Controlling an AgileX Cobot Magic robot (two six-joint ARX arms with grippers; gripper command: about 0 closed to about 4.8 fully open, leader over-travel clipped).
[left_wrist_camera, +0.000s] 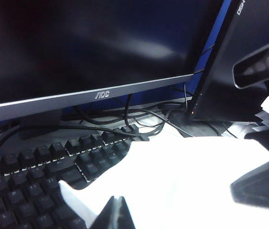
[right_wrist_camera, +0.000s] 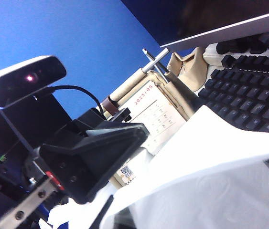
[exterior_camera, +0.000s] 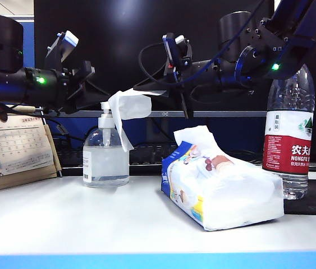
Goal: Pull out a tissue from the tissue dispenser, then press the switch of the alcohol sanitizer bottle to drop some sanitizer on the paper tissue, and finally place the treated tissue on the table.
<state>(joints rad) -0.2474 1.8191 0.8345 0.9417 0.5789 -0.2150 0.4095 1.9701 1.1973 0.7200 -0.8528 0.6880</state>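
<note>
Right gripper (exterior_camera: 146,89) level, fingers clamped on tissue (exterior_camera: 128,106) above switch (exterior_camera: 106,109); left gripper (exterior_camera: 99,96) beside, fingers shut.

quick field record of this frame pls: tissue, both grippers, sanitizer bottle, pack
tissue: thin white paper sheet, in the air over the pump, held by right gripper
right gripper: shut on tissue, reaching in from the right
left gripper: beside the pump head; jaws shut
sanitizer bottle: squat clear plastic, upright on white table
tissue pack: soft white printed plastic, next sheet sticking up
</note>
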